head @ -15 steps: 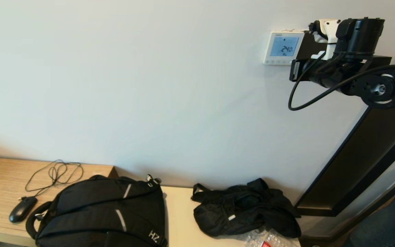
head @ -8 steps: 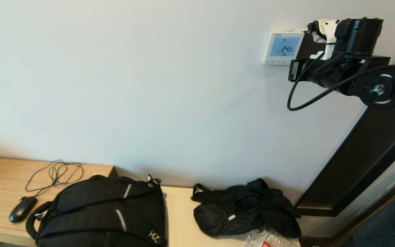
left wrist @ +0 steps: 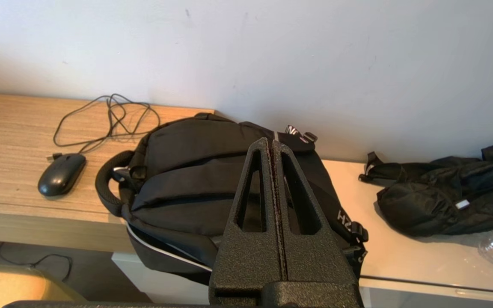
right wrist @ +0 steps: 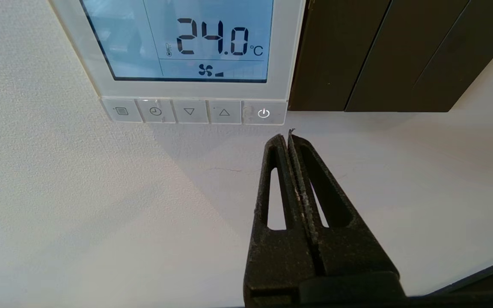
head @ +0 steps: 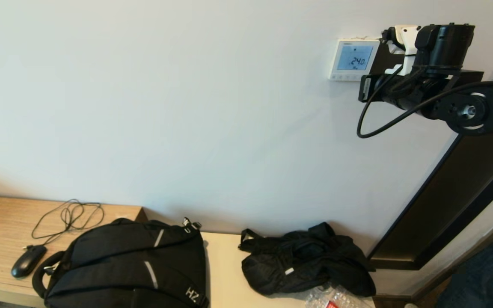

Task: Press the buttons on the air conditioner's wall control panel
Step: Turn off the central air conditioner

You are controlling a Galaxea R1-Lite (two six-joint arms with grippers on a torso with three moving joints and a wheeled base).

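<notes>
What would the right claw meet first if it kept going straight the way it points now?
Probably the bare wall just below the power button; the shut right claw aims slightly under the wall control panel, though depth is unclear.

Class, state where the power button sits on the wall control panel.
The power button is last in the row under the wall control panel screen, nearest the dark wood trim, above the shut right pincer.

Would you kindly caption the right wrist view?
Shut right gripper poised just below the power button of the wall control panel reading 24.0 °C.
</notes>
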